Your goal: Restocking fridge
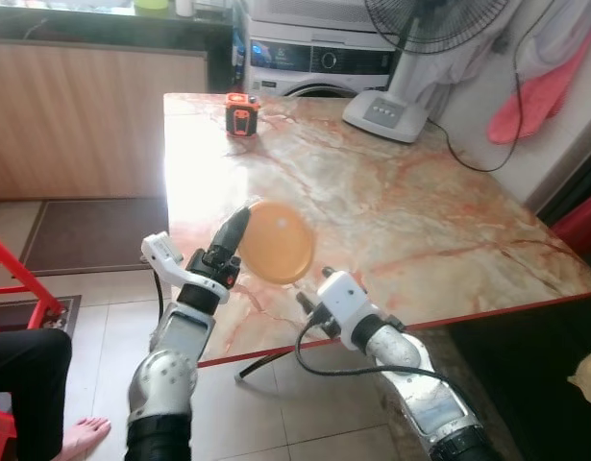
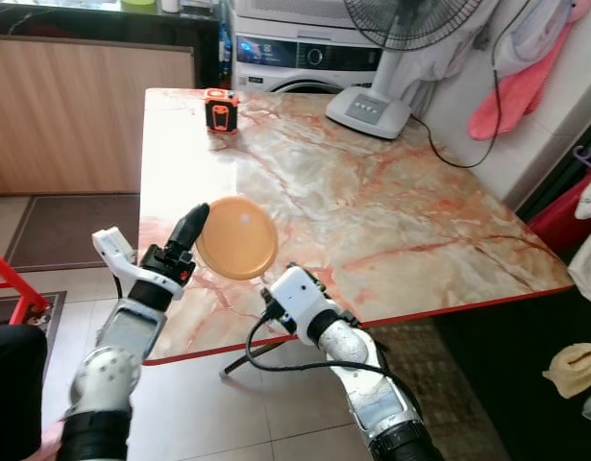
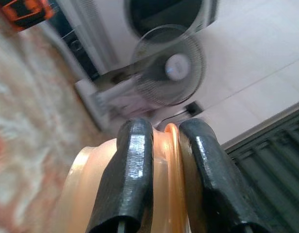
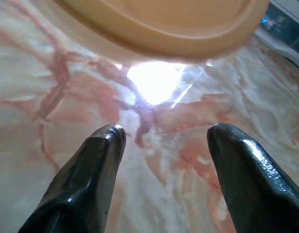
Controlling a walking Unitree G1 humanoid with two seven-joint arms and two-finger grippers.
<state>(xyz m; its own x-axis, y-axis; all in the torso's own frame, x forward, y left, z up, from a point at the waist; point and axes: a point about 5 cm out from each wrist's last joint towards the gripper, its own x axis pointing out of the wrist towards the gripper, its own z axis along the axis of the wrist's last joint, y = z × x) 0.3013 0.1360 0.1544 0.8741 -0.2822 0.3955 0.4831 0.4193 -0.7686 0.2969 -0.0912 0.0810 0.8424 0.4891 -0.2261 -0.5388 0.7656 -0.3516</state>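
An orange plastic plate [image 1: 277, 240] is held tilted above the near part of the marble table [image 1: 391, 202]. My left gripper [image 1: 235, 230] is shut on the plate's left rim; in the left wrist view both black fingers [image 3: 130, 179] pinch the orange rim [image 3: 165, 165]. My right gripper [image 1: 307, 305] is open, low over the table's front edge just below the plate. In the right wrist view its two fingertips [image 4: 108, 141] stand apart over the marble, with the plate's underside [image 4: 159, 24] ahead.
An orange and black laser level [image 1: 241, 113] sits at the table's far left. A standing fan's base [image 1: 383, 113] rests at the far edge, a washing machine [image 1: 314, 58] behind it. A red chair [image 1: 12, 288] and a person's leg and foot [image 1: 45, 403] are at left.
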